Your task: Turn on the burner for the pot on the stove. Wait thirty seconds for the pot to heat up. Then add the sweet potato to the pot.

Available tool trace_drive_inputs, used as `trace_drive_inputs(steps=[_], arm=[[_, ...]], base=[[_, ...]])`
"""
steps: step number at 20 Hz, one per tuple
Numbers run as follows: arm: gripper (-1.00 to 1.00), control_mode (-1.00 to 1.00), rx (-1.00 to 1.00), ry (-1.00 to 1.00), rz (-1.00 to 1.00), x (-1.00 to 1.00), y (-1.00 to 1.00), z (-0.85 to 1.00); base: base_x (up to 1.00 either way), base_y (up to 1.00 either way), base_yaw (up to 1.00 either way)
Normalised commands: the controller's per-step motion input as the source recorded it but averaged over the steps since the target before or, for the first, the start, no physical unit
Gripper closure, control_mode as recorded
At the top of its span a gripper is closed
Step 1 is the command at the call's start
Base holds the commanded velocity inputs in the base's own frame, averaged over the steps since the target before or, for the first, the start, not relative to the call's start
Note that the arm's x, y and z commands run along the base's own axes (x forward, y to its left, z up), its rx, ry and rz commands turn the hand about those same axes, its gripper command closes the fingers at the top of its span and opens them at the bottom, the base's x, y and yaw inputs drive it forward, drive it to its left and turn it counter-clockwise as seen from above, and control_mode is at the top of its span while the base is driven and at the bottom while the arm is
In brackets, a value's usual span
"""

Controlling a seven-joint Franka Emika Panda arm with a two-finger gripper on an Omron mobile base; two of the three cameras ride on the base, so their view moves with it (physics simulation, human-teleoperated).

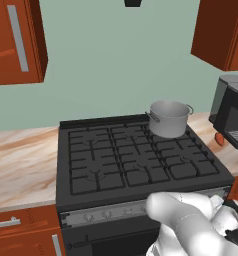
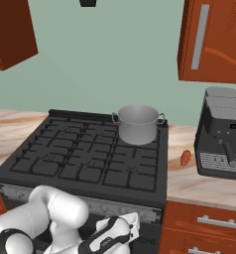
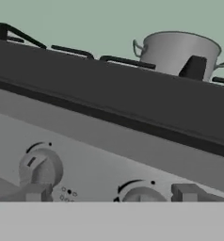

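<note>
Marbled table [image 2: 199,183] runs either side of the stove [image 1: 136,160], under red-brown wall cabinets and a pale green wall.

Nearest, at the bottom of both base views, the arm is folded low in front of the range. The tool [image 3: 109,194] faces the silver knob strip [image 3: 109,155]; its two tips [image 3: 184,192] stand wide apart at the lower edge of the hand view and hold nothing. Two knobs lie close ahead: one at lower left [image 3: 41,167], one at lower centre between the tips [image 3: 140,192]. No contact with either is evident.

Beyond the strip, the black grates cover the stove top. The pot [image 2: 137,124] sits on the rear right burner, upper right of centre in both base views, upright, empty as far as can be seen.

Farther right, on the table, the sweet potato [image 2: 185,158] lies just beside a dark coffee machine [image 2: 221,134], apart from the stove edge.

Assessment: the burner step is in hand and not yet done. Which knob serves the rear right burner cannot be read from these pictures; it should be confirmed before closing. Good practice: centre the tips squarely around the chosen knob, close firmly, then rotate about the knob's own axis without sliding off.
</note>
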Motion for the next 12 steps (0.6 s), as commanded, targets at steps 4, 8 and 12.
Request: trace_drive_inputs(steps=[4, 8, 12], arm=[[-1.0, -1.0, -0.02, 0.0, 0.0, 0.01, -0.37, -0.56], [-1.0, -1.0, 0.0, 0.0, 0.0, 0.0, -0.39, -0.49], [-1.0, -1.0, 0.0, 0.0, 0.0, 0.0, -0.21, -0.44]], base=[[0.0, 0.0, 0.0], [0.0, 0.0, 0.0], [0.0, 0.0, 0.0]])
